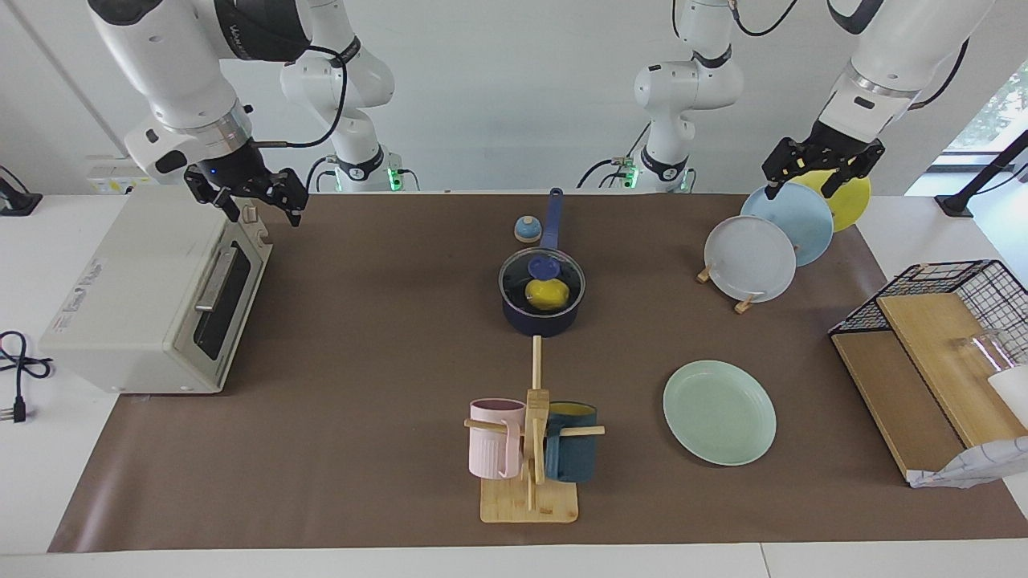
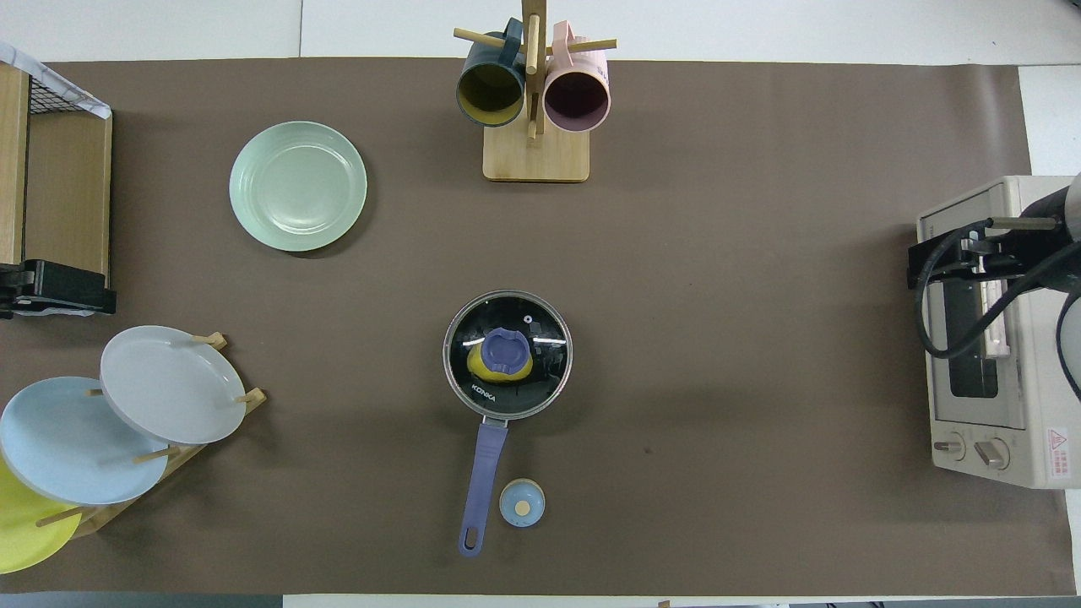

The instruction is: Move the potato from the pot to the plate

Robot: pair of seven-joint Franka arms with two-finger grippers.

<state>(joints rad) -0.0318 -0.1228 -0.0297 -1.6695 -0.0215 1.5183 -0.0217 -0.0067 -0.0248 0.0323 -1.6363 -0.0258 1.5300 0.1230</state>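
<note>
Yellow under a glass lid point(image 1: 542, 269), the potato point(image 1: 548, 295) sits in the pot point(image 1: 540, 316) mid-table. Farther out, toward the left arm's end, lies the empty mint plate point(image 1: 720, 412). Left gripper point(image 1: 819, 172) hangs over the plate rack point(image 1: 723, 285), right gripper point(image 1: 255, 199) over the toaster oven point(image 1: 152, 297); both spread open, holding nothing.

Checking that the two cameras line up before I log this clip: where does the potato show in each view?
Facing view: the potato sits inside the pot, seen through its glass lid, near the picture's centre.
Overhead view: the potato peeks out under the lid's knob, just below centre.
Shared landmark: the mug rack, farther from the robots than the pot.
</note>
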